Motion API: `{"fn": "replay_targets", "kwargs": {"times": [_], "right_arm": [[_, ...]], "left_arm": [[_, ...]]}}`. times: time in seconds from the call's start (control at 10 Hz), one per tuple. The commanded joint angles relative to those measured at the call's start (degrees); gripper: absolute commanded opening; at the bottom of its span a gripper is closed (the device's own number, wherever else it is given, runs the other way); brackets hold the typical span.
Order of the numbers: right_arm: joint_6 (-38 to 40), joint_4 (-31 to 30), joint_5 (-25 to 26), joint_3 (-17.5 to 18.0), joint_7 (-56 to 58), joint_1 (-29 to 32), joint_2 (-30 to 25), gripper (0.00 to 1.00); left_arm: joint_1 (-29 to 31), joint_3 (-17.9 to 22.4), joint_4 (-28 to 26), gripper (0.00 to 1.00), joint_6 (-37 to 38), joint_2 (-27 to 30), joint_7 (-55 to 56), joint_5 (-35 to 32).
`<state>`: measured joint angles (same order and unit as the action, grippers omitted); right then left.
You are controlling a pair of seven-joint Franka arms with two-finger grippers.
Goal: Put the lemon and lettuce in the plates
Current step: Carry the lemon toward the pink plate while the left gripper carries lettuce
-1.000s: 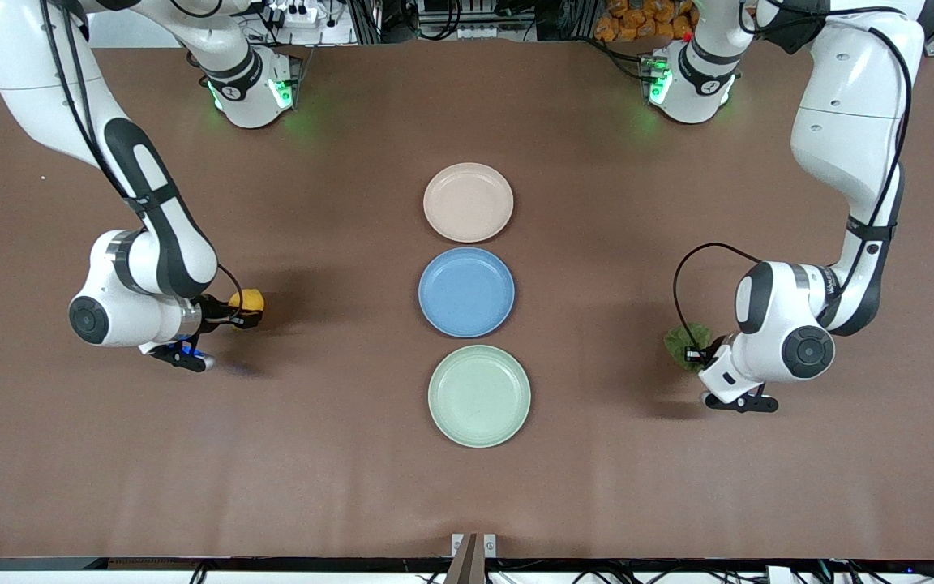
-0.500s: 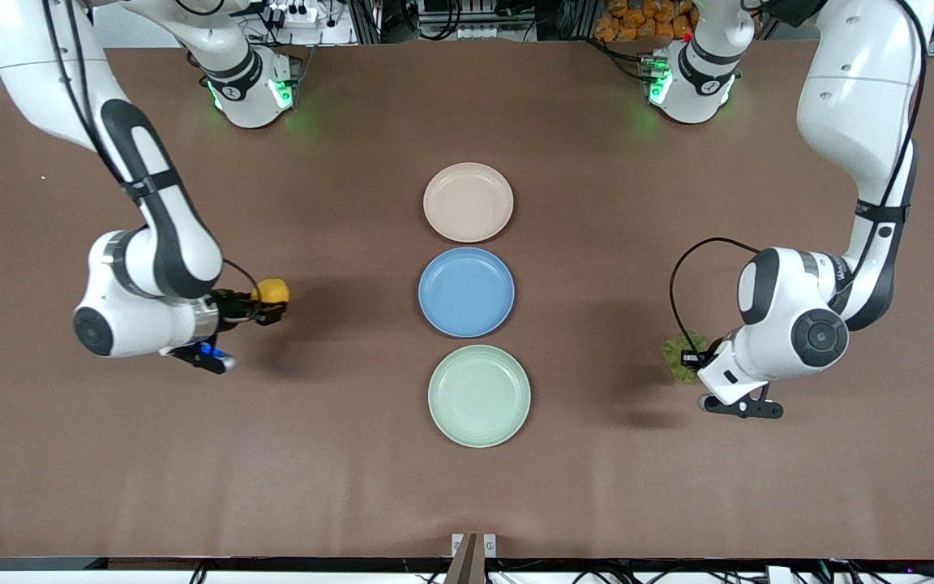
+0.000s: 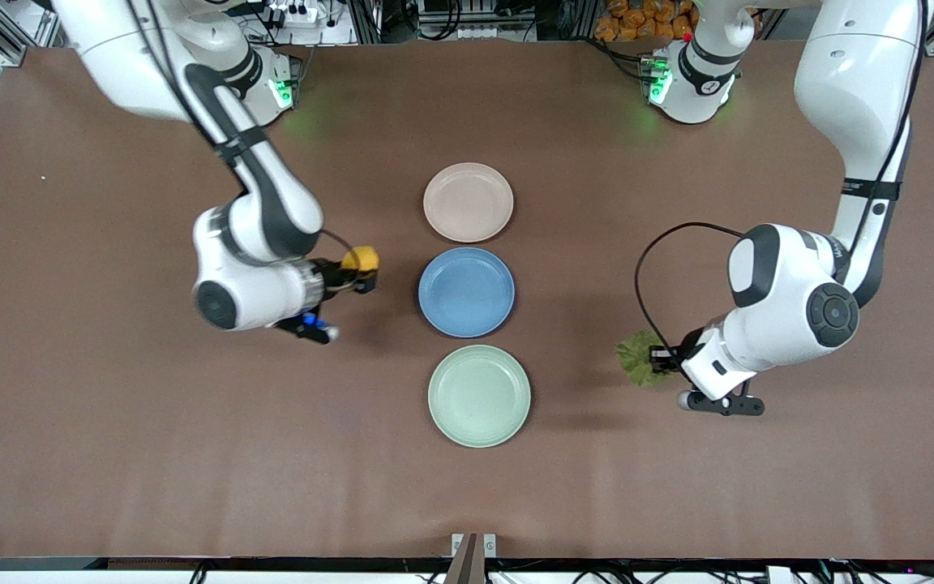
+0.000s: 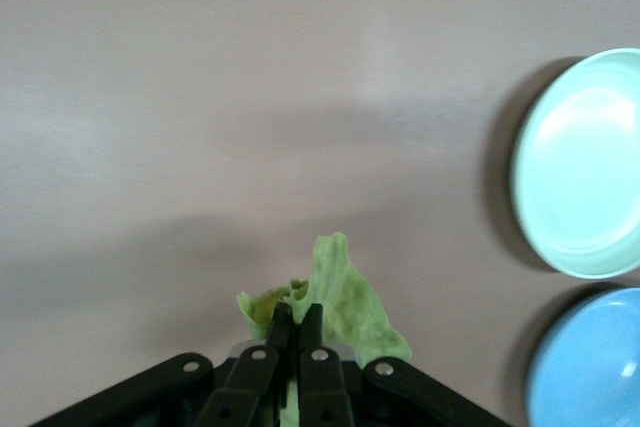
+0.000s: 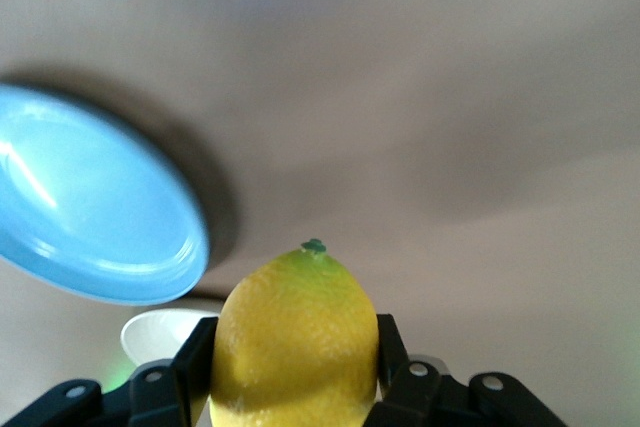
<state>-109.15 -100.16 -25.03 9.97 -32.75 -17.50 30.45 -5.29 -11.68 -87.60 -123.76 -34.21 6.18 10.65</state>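
While clamped on the lemon, right gripper has carried it toward the blue plate; left gripper, pinching the lettuce, neared the mint plate.

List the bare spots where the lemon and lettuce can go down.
All three round glossy plates lie bare: beige-pink, blue, mint green. Brown tabletop between the plates and each loaded gripper is free. The plates sit nearly rim to rim, leaving no room between them.
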Motion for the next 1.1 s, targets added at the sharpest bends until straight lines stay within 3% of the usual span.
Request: {"fn": "replay_targets", "kwargs": {"times": [0.0, 0.2, 0.4, 0.7, 0.9, 1.0], "right_arm": [[-0.53, -0.74, -1.51, 0.31, -4.60, -5.24, -0.66, 0.00], [-4.11, -1.09, -4.58, 0.23, -9.23, -11.21, -0.40, 0.00], [-7.30, -1.18, -4.50, 0.14, -15.31, -17.46, 0.91, 0.00], [-8.88, -3.90, -4.41, 0.14, -15.59, -18.89, 1.18, 0.00], [-9.94, -3.99, -4.50, 0.14, -16.47, -19.06, 1.63, 0.00], [-9.77, -3.99, -4.59, 0.14, -17.08, -18.80, 1.71, 0.10]], "left_arm": [[-4.45, -0.09, 2.96, 0.00, -2.35, -2.17, 7.93, 1.47], [-8.31, -0.09, 3.14, 0.00, -8.22, -3.83, 14.70, 1.48], [-12.01, 0.08, 3.57, 0.00, -16.56, -6.38, 19.21, 1.47], [-15.62, 0.26, 3.66, 0.00, -29.49, -11.12, 20.27, 1.56], [-17.64, 0.34, 5.50, 0.00, -31.89, -13.59, 21.67, 1.74], [-18.61, 0.43, 6.73, 0.00, -34.33, -15.17, 25.25, 1.65]]}}
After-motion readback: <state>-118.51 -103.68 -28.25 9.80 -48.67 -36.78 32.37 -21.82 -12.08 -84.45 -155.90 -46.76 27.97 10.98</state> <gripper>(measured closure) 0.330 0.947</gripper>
